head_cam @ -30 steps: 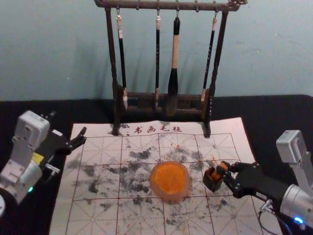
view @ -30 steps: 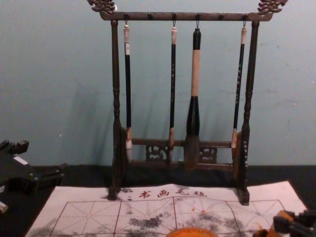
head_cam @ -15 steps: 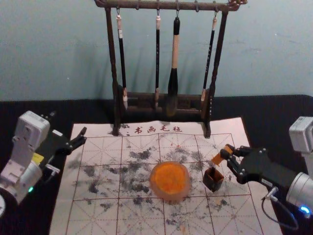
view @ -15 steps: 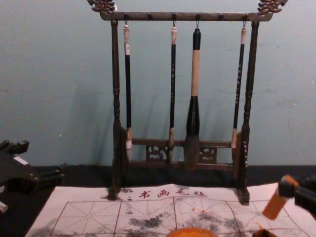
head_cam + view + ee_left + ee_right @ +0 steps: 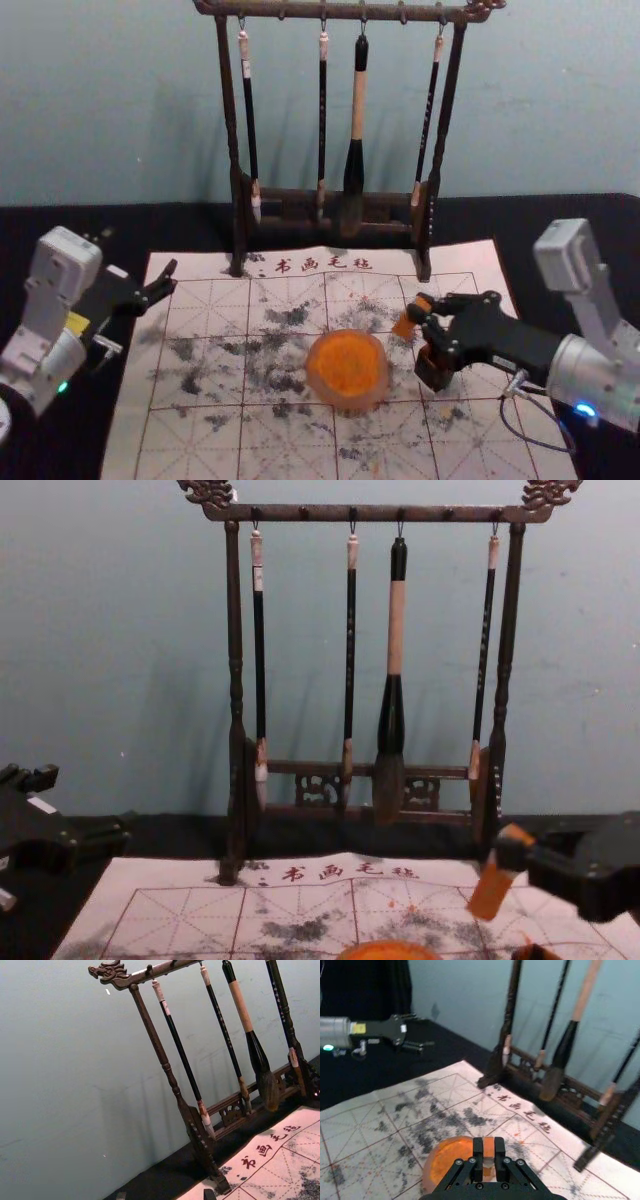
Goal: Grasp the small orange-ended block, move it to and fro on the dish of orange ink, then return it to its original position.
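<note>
- Right gripper (image 5: 424,308) pinches the block (image 5: 403,326) above the mat (image 5: 300,440); a weak grip could let it twist.
- Approaching low might bump the dish (image 5: 349,403); height is hard to judge.
- Left gripper (image 5: 170,279) idles by the mat's edge.

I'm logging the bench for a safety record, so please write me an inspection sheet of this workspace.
Surface: grid-marked mat, stained with dark and orange marks, on a black table.
Job's things: orange-ended block held above the mat; dish holding orange ink; small dark box on the robot's right of the dish.
Clutter: rack with four hanging brushes at the mat's far edge.
Grippers: right gripper closed on the block; left gripper open near the mat's far left corner.
Cables: one loop hangs beside the right arm.
Surroundings: pale blue-green wall behind.
</note>
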Motion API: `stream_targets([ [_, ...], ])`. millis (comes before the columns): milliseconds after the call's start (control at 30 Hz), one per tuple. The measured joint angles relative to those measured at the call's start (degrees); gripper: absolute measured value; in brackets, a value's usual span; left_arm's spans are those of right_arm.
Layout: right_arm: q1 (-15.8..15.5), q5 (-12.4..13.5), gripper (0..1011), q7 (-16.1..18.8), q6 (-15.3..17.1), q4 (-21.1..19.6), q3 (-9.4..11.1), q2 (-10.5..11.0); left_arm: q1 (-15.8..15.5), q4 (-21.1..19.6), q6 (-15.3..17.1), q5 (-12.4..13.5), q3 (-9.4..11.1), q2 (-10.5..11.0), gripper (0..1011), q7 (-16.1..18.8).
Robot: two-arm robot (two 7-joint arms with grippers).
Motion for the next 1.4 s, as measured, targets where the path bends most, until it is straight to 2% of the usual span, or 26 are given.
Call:
stream_targets([
  [333,5.7,-3.9,82,2.7,4.2,1.5,-5.6,0.5,0.0,0.0,0.0,0.0,0.0,0.0,1001,0.0],
  [800,9.7,-6.7,82,6.1,6.7,2.4,-11.0,0.8,0.0,0.0,0.0,0.0,0.0,0.0,1001,0.0],
  [1200,12.5,-9.3,82,6.5,8.6,4.9,-14.5,-1.3,0.0,0.0,0.0,0.0,0.0,0.0,1001,0.0],
  [1400,13.7,-10.2,82,6.3,8.9,6.4,-15.2,-2.5,0.0,0.0,0.0,0.0,0.0,0.0,1001,0.0],
])
